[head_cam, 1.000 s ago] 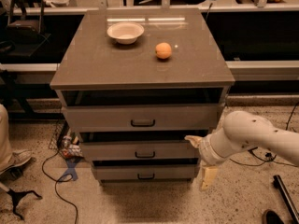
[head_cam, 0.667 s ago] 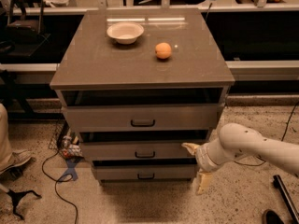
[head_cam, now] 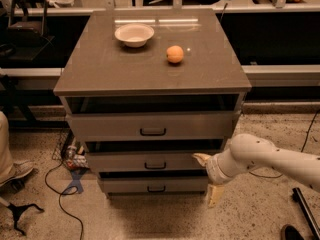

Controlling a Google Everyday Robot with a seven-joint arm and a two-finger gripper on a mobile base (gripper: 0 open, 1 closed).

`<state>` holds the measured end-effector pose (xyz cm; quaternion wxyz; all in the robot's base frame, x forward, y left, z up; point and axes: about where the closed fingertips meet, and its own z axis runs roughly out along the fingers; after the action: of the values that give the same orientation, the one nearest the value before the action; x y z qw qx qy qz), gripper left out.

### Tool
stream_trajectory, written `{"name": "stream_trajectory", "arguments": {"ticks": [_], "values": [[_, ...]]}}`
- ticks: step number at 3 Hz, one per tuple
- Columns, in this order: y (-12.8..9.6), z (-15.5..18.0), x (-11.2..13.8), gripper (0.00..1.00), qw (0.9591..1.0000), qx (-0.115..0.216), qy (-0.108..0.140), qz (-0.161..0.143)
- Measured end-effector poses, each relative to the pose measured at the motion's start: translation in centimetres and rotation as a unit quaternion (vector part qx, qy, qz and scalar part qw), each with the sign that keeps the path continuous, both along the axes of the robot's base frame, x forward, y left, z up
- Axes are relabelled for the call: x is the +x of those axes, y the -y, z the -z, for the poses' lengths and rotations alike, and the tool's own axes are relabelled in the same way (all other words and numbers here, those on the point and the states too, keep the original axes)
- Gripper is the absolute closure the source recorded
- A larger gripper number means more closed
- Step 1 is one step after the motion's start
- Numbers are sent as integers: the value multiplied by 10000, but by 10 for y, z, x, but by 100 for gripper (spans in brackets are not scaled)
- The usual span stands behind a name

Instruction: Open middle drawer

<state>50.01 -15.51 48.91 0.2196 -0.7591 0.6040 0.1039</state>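
The middle drawer, second in the grey cabinet, carries its black bar handle at centre. At the handle's three o'clock, by the drawer's right end, the gripper hangs with claw spread; best slide toward nine o'clock, straddle the bar squarely, pull straight.

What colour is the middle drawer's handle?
Black handle, camera view; the gripper is at right end of the middle drawer.

Locate gripper low at cabinet front-right corner, fingers spread apart vert. Note upper fingertip at right end of middle drawer front; black bar handle at ctr, untouched. See bowl & orange on cabinet top, near but apart. See cable on floor, left.
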Motion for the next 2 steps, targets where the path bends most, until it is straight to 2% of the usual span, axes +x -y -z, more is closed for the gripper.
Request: {"name": "stream_trajectory", "arguments": {"ticks": [2], "values": [[-18,26,36,0,9988,-53,475,37]]}}
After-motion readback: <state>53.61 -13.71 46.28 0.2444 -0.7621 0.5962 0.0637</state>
